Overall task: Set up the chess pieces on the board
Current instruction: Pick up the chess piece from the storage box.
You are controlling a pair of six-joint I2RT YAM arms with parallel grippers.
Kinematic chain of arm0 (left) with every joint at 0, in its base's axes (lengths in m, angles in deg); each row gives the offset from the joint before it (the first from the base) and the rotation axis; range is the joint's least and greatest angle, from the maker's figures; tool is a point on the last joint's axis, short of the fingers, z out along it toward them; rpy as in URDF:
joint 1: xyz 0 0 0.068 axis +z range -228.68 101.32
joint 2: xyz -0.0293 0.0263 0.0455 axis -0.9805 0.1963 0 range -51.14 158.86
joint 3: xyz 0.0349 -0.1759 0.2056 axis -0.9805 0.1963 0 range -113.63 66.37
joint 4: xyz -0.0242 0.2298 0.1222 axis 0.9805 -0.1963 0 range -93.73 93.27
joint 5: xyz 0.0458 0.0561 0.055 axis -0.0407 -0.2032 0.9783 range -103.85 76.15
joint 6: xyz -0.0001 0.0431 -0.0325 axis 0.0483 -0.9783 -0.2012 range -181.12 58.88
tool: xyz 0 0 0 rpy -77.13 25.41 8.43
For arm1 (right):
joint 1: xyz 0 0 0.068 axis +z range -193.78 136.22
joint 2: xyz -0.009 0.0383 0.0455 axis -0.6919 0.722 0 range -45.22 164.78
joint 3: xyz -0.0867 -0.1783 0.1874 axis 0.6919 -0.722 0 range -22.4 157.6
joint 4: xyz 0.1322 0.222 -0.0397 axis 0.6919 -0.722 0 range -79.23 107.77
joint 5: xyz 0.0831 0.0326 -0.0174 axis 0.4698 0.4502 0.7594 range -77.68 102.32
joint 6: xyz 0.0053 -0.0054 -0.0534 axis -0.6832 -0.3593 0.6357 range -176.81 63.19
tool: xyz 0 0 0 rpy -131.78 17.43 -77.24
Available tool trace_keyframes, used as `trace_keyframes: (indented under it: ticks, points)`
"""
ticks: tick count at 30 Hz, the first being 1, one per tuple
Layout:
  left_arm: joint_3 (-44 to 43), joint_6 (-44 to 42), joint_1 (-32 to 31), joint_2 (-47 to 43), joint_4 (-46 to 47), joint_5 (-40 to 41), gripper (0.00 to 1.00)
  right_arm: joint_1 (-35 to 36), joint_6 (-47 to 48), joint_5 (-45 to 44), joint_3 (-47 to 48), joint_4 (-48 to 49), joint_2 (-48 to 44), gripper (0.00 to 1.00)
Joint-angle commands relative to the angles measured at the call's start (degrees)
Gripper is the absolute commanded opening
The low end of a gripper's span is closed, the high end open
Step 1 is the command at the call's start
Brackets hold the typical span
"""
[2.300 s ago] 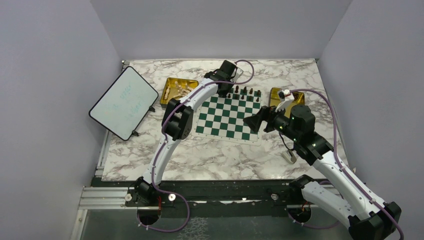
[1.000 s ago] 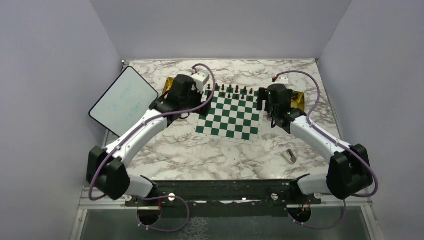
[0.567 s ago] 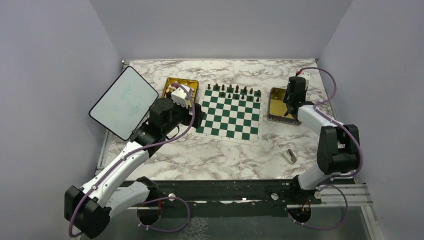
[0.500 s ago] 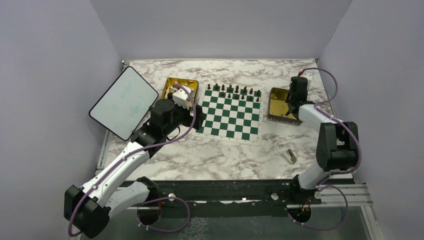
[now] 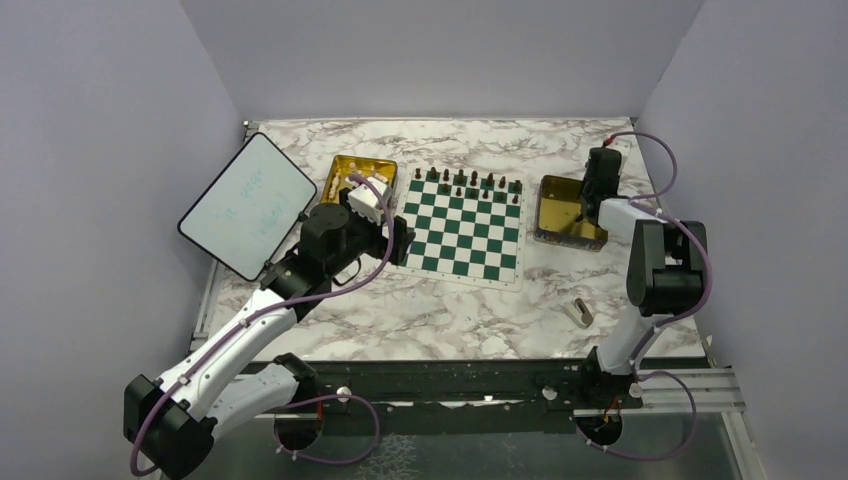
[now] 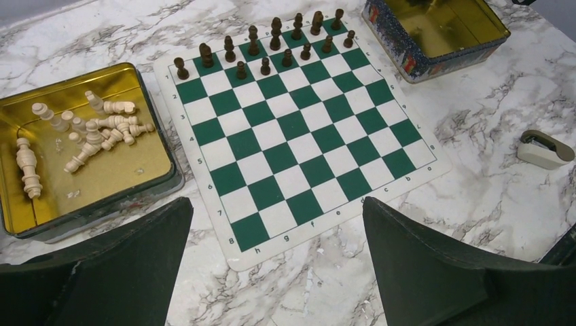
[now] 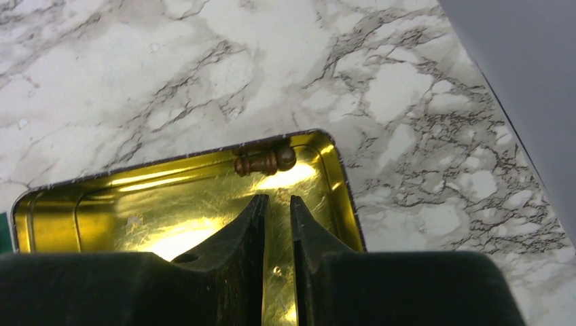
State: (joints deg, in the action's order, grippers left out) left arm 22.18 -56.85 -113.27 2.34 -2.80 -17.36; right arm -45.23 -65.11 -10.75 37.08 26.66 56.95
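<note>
The board lies flat mid-table. Several dark chess pieces stand on its two far rows. Several cream chess pieces lie in the left gold tray. My left gripper hangs wide open and holds nothing, above the board's near left corner. My right gripper is over the right gold tray. Only a thin slit shows between its jaws, and nothing is between them. One dark piece lies on its side just past the tips, against the tray's far wall.
A white tablet leans at the far left. A small grey-beige block rests on the marble, near right of the board. The side wall stands close to the right of the right tray.
The left arm left the board's far row and drew back to the near left corner. The right one swung over the right tray and its jaws closed down.
</note>
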Motion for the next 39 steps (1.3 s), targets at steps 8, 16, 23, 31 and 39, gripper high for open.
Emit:
trace_keyframes:
  ticks: [8,16,23,31,39]
  points:
    - [-0.1,-1.3,0.0,0.0,1.2,0.6,0.95,-2.4,0.1,0.9,3.8,4.5,4.5,0.23]
    - [0.1,-1.7,0.0,0.1,1.4,1.1,0.95,-4.1,0.2,4.0,4.1,4.7,6.2,0.23]
    - [0.1,-2.2,0.1,0.4,1.5,1.3,0.95,-5.0,0.6,6.4,4.4,5.4,7.6,0.23]
    - [0.2,-2.2,0.1,0.4,1.6,1.0,0.94,-5.3,0.5,8.2,5.6,5.4,9.1,0.24]
    - [0.2,-2.3,0.2,0.4,1.7,1.0,0.94,-5.2,0.5,9.0,5.8,5.1,8.8,0.25]
